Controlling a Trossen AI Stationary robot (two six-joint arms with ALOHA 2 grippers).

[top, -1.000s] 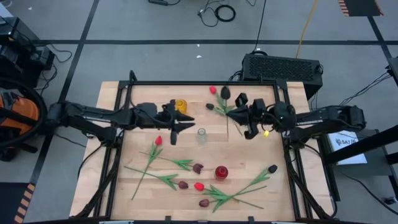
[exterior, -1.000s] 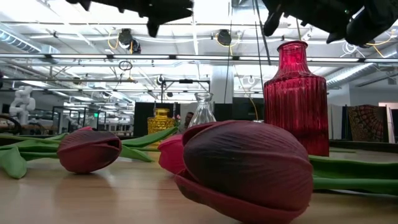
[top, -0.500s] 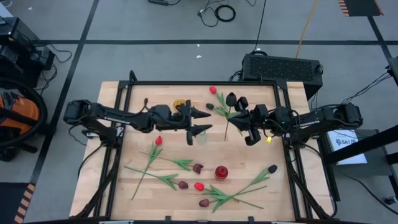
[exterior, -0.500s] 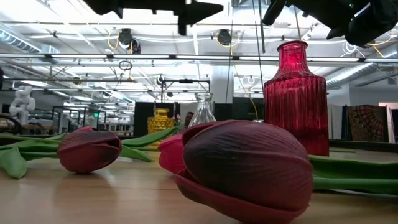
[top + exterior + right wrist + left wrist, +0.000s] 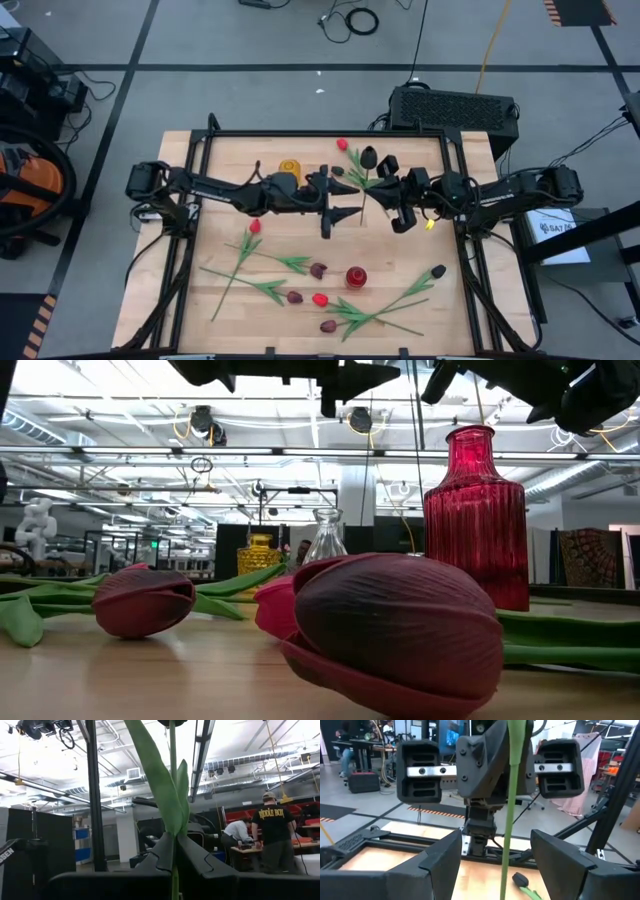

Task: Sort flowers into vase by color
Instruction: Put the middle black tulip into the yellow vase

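Observation:
My right gripper point(image 5: 376, 193) is shut on a near-black tulip point(image 5: 369, 157) and holds it upright above the table's far middle. My left gripper point(image 5: 340, 201) reaches in from the left, open. In the left wrist view its fingers point(image 5: 440, 865) stand on either side of the green stem point(image 5: 512, 795) without touching it. Several red, maroon and dark tulips point(image 5: 318, 270) lie flat on the near half. Two more point(image 5: 342, 145) lie near the far edge. The red vase point(image 5: 356, 277) and yellow vase point(image 5: 290, 167) stand upright. The clear vase point(image 5: 325, 540) shows only in the low view. My right gripper point(image 5: 173, 855) pinches the tulip's stem point(image 5: 173, 832) between its two fingers, just below where the long leaf point(image 5: 160, 780) branches off. The fingers come tilted upward from the table's right, across the stem. The tulip is lifted clear and upright, head up, lower stem hanging below the fingers.
A black frame rail point(image 5: 300, 133) borders the wooden table. The left arm lies across the table's far-left part, over the clear vase in the high view. Big tulip heads point(image 5: 400, 630) fill the low view's foreground. People stand at benches in the room beyond point(image 5: 272, 835).
My left gripper has moved toward the table's right, past the yellow vase and over the clear vase, up to the held tulip's stem, staying open. My right gripper has kept the tulip upright and nearly in place.

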